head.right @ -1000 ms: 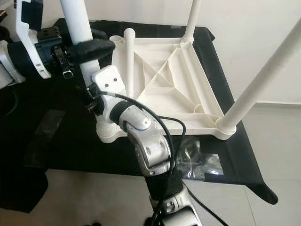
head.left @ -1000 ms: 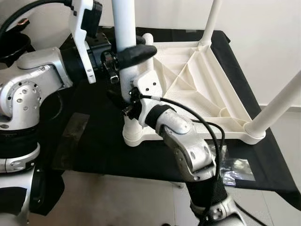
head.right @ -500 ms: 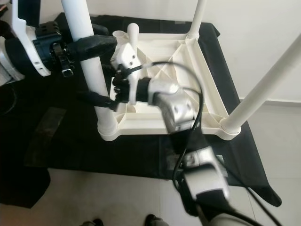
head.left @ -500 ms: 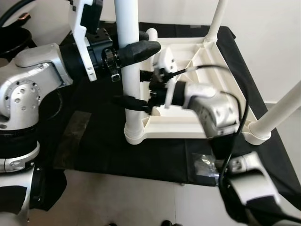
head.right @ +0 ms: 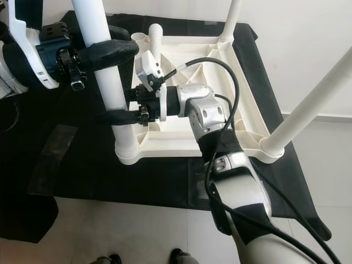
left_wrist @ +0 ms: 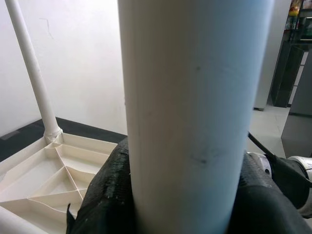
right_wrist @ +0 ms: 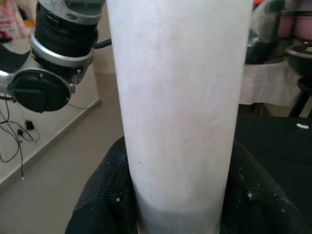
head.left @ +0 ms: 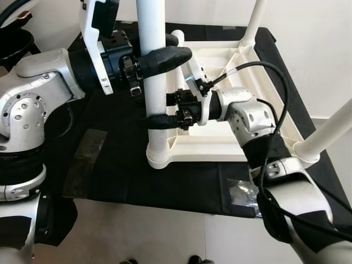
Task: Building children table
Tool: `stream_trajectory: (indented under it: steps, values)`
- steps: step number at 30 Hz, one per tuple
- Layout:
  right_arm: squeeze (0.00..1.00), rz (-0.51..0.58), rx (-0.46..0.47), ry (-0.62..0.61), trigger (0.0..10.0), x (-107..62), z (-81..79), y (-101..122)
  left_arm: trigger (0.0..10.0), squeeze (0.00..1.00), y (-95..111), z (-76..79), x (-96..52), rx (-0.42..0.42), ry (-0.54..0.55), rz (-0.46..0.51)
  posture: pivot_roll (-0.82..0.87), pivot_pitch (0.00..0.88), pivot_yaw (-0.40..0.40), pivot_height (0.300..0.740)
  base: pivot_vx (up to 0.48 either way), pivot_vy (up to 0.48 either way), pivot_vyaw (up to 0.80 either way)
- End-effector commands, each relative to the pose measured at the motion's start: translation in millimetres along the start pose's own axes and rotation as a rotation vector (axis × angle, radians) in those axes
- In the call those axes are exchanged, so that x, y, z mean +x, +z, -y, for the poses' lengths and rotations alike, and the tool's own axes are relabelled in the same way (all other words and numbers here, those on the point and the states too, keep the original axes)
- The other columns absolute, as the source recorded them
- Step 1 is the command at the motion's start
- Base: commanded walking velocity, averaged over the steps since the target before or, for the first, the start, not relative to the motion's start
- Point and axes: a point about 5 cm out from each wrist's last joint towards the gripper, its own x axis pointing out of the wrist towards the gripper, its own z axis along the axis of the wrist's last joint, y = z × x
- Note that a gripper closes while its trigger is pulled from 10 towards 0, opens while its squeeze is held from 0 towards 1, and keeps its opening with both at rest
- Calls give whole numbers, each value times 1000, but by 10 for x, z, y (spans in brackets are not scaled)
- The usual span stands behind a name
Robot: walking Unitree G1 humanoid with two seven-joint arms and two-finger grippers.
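— How many table legs (head.left: pixel 155 82) stand up from the upturned tabletop (head.left: pixel 242 77)?

— Three upright, one at each of three corners. A fourth white tube (head.right: pixel 154 41) lies loose on the tabletop.

— And grippers on the near leg?

— Two. Also one plastic bag (head.left: pixel 242 192).

A black cloth (head.left: pixel 118 165) covers the work surface and carries the things. On it lies the white table top (head.left: pixel 231 82), turned upside down so its ribbed underside faces up, with white legs standing from its corners. A clear plastic bag (head.left: pixel 242 192) lies on the cloth near the front edge. Below is a pale tiled floor (head.left: pixel 148 236).
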Motion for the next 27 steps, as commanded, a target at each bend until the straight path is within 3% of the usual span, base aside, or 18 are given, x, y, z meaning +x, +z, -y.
stream_trajectory:
  steps: [1, 10, 11, 16, 17, 18, 20, 21, 23, 24, 26, 27]
  values:
    - [0, -10, 2, 59, 0, 31, -17, -21, 10000, 0, -70, 60, 30, -20, -47, -56, 89, 250, -24, 740, 0, 0, 0]
    - [0, -6, -12, 61, 0, 3, 26, -24, 10000, 0, -71, 31, 42, -12, -26, -52, 84, 247, -21, 740, 0, 0, 0]
    - [0, -5, -12, 55, 0, -3, 30, -26, 10000, 1000, -74, 31, 46, -19, -40, -52, 78, 246, -20, 740, 0, 0, 0]
    - [0, -8, -17, 27, 0, -12, 42, -45, 10000, 1000, -82, 29, 51, -33, -49, -51, 68, 243, -27, 740, 0, 0, 0]
    - [0, -11, -20, 3, 0, -15, 51, -59, 10000, 1000, -85, 24, 51, -32, -42, -53, 66, 243, -30, 740, 0, 0, 0]
    - [0, -28, -26, -147, 0, 15, 72, -142, 10000, 1000, -82, -8, 40, -28, 14, -46, 56, 244, -49, 740, 0, 0, 0]
    - [0, -28, -26, -147, 0, 15, 72, -142, 10000, 1000, -82, -8, 40, -28, 14, -46, 56, 244, -49, 740, 0, 0, 0]
    - [0, -36, -31, -201, 0, 32, 72, -176, 10000, 0, -79, -19, 35, -23, 32, -45, 56, 244, -49, 740, 0, 0, 0]
    - [0, -36, -31, -201, 0, 32, 72, -176, 10000, 0, -79, -19, 35, -23, 32, -45, 56, 244, -49, 740, 0, 0, 0]
    - [0, -100, -8, -384, 0, 120, 12, -339, 10000, 0, -77, -28, 25, -28, 40, -42, 40, 246, -68, 740, 0, 0, 0]
    - [0, -100, -8, -384, 0, 120, 12, -339, 10000, 0, -77, -28, 25, -28, 40, -42, 40, 246, -68, 740, 0, 0, 0]
    - [0, -160, 15, -722, 0, 180, -85, -536, 10000, 0, -77, -34, 14, -32, 42, -42, 33, 246, -72, 740, 0, 0, 0]
